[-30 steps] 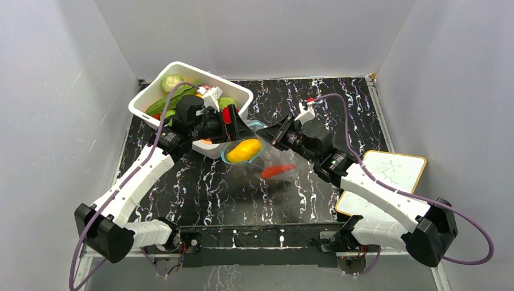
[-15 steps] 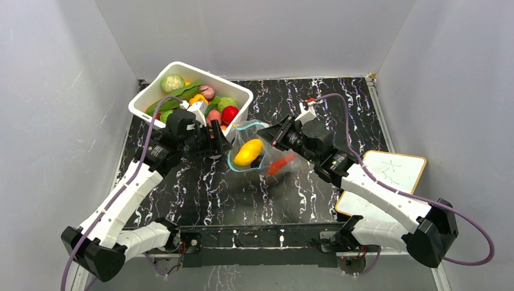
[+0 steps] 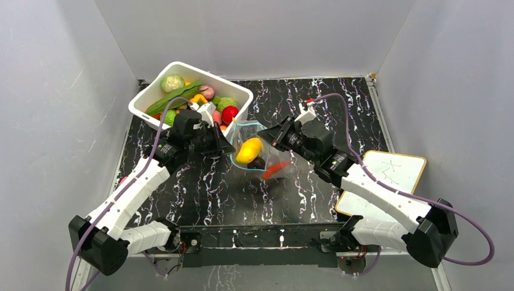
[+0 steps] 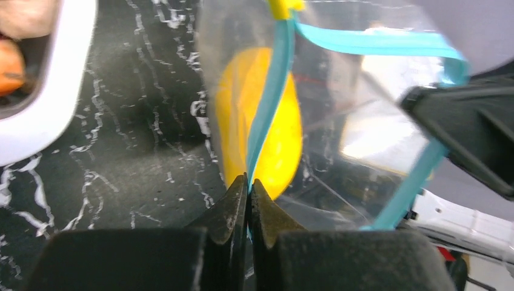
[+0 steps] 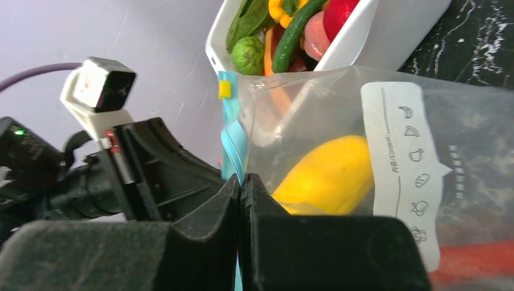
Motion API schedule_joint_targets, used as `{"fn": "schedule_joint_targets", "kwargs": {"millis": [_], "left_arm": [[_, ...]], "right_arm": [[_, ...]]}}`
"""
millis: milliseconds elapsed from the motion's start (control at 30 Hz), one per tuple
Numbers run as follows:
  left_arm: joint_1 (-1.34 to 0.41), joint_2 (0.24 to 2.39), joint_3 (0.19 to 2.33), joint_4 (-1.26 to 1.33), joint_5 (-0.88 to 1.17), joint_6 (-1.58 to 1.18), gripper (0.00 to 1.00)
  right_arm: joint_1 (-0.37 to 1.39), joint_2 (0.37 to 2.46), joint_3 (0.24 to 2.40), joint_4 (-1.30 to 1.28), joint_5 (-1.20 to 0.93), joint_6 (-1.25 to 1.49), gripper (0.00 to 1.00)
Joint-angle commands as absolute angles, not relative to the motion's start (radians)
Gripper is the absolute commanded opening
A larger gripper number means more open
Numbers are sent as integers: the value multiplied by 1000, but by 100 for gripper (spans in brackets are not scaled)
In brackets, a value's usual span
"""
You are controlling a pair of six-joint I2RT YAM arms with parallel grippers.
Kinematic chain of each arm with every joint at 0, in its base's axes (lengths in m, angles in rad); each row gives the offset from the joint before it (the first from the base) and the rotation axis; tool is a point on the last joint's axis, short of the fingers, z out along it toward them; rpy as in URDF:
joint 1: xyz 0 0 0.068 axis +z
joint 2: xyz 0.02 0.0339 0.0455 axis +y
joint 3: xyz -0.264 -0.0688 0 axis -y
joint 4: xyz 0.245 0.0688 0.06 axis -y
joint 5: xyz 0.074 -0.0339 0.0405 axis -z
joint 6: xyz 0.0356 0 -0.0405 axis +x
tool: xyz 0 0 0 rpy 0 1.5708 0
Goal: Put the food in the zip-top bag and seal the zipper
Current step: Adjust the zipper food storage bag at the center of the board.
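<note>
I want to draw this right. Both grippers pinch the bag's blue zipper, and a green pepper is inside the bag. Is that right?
Not quite: it's a yellow mango inside the zip-top bag, not a green pepper, as the right wrist view shows. The left gripper and right gripper do both pinch the blue zipper.

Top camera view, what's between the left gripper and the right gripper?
The zip-top bag, pinched by the left gripper and right gripper, with a yellow mango and red chili inside. The top view shows it.
</note>
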State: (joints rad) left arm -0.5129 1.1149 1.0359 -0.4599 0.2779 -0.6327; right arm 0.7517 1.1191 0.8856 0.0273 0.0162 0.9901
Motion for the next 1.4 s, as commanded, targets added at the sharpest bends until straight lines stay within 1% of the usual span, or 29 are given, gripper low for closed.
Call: {"fn": "schedule_joint_targets", "kwargs": {"millis": [0,100,167,333,467,567,767,867,900,933,1067,1267,1300,1333,1367], "left_arm": [[-517,1087,1102,-346,448,-684,0],[-517,1092,1105,-242,527,-728,0],[-517,1097,1113,-230,532,-730,0],[-516,1126,1143,-309,470,-679,0],[-517,1154,1174,-401,402,-633,0],[-516,1156,1172,-397,416,-630,0],[-517,1162,1171,-396,404,-636,19],[-517,1171,1205,-452,368,-606,44],[-517,1175,1226,-476,345,-595,51],[-517,1179,1245,-505,313,-585,57],[-517,1189,1333,-596,154,-535,74],[-517,1206,1407,-666,-42,-450,87],[-517,1212,1416,-673,-76,-429,90],[-517,1220,1428,-679,-103,-406,96],[-517,1229,1434,-684,-131,-383,98]], "right_arm": [[756,1114,902,-15,44,871,0],[756,1115,919,-80,65,800,0],[756,1107,938,-109,83,769,0],[756,1069,963,-127,145,735,0],[756,1055,960,-123,121,732,0],[756,1042,936,-113,119,740,0],[755,1022,920,-95,108,747,0],[755,1011,915,-99,116,735,0],[756,1007,912,-100,125,730,0],[756,1000,909,-101,136,726,0],[756,987,910,-106,159,706,0],[755,970,898,-116,159,685,0],[756,966,897,-117,162,680,0],[755,963,897,-117,162,677,0],[756,958,896,-117,159,674,0]]}}
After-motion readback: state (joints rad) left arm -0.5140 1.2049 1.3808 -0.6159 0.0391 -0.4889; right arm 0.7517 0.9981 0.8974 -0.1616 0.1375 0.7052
